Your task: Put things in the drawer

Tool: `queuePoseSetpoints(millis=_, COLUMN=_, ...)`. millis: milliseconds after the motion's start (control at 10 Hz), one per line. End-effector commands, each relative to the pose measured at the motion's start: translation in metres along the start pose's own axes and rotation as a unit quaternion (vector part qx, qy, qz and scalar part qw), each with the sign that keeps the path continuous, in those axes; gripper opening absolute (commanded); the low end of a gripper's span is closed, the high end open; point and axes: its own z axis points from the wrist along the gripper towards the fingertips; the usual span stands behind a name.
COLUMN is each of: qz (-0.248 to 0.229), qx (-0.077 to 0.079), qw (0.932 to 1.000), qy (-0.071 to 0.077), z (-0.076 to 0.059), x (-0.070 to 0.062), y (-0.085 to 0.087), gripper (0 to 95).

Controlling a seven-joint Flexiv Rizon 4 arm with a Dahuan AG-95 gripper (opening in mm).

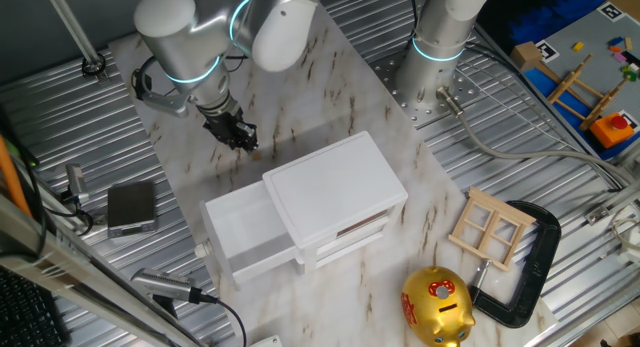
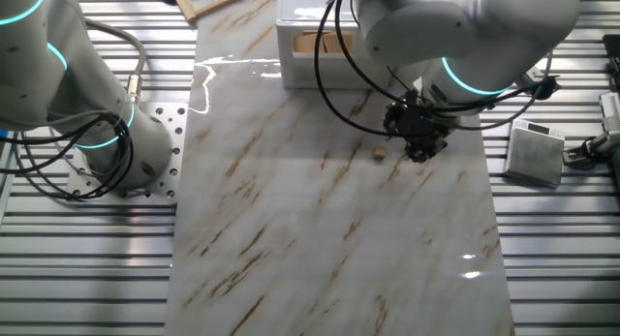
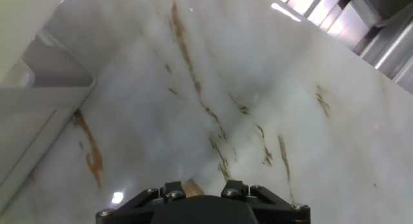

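Block on the marble, drawer pulled out

My gripper (image 2: 423,148) hung low over the marble tabletop (image 2: 329,239), just beside the tiny brown block (image 2: 380,153), which lay on the slab behind the white cabinet (image 1: 335,192). In the hand view a sliver of the block (image 3: 191,187) showed at the bottom edge, between my finger mounts. My jaws were parted. The top drawer (image 1: 243,235) stood pulled out. A gold piggy bank (image 1: 438,306) and wooden window frame (image 1: 491,228) sat past the cabinet.
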Motion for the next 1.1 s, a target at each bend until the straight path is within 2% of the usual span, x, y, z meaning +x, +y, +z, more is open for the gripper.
queuePoseSetpoints(millis=100, qz=-0.002, qx=0.000, qw=1.0000, qy=0.001, z=0.0027, x=0.0020, y=0.0013, gripper=38.0)
queuePoseSetpoints(millis=400, qz=-0.002, qx=0.003, qw=1.0000, qy=0.002, z=0.0050, x=0.0037, y=0.0026, gripper=38.0)
queuePoseSetpoints(millis=700, qz=0.033, qx=0.005, qw=0.9994, qy=0.001, z=0.0059, x=0.0030, y=0.0023, gripper=38.0)
queuePoseSetpoints(millis=1100, qz=0.039, qx=0.008, qw=0.9992, qy=0.003, z=0.0059, x=0.0030, y=0.0023, gripper=38.0)
